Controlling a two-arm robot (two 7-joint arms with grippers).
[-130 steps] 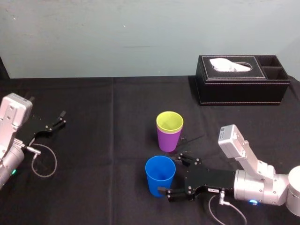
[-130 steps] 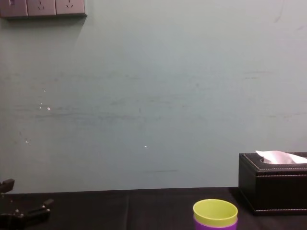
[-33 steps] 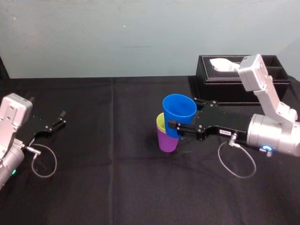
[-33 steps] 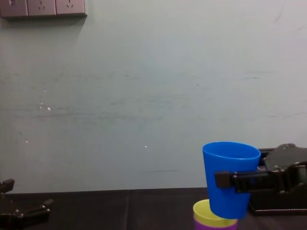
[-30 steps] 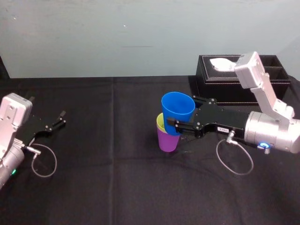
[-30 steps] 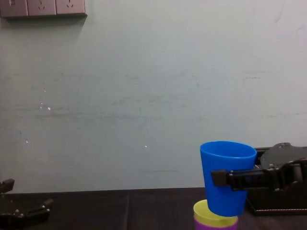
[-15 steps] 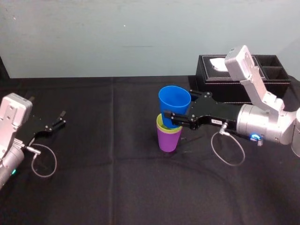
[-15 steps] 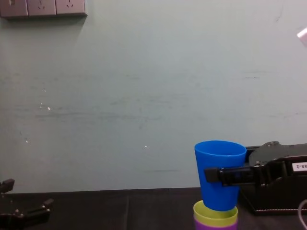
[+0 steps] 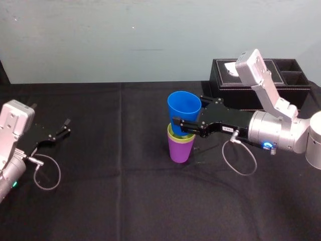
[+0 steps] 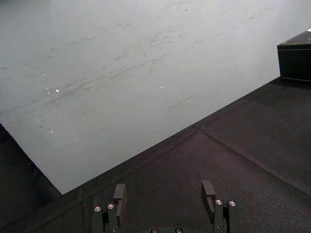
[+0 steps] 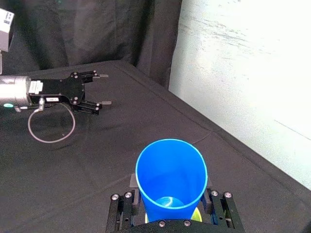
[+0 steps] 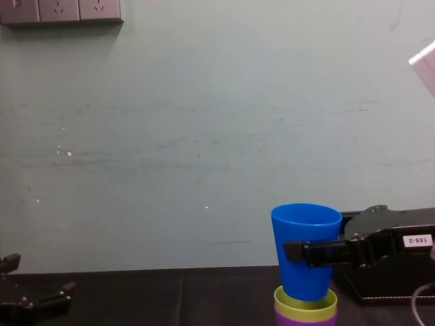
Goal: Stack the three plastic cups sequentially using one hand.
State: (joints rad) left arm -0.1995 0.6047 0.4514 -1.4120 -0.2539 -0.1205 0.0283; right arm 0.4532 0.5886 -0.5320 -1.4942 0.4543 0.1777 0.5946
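Observation:
The purple cup (image 9: 179, 151) stands upright mid-table with the yellow-green cup (image 9: 176, 135) nested inside it. Directly above them is the blue cup (image 9: 183, 109), upright, its base dipping just inside the yellow-green rim (image 12: 306, 299). My right gripper (image 9: 186, 120) reaches in from the right and is shut on the blue cup, one finger on each side of its wall (image 11: 170, 177). In the chest view a black finger crosses the blue cup (image 12: 306, 224) at mid-height. My left gripper (image 9: 61, 130) rests open and empty at the table's left.
A black tissue box (image 9: 258, 93) with side compartments stands at the back right, just behind my right arm. A cable loop (image 9: 241, 161) hangs under the right wrist. A black cloth (image 9: 125, 201) covers the table, and a pale wall closes the back.
My right gripper has carried the blue cup up and further back, bringing its base over and into the yellow-green cup's mouth. The left arm has stayed still.

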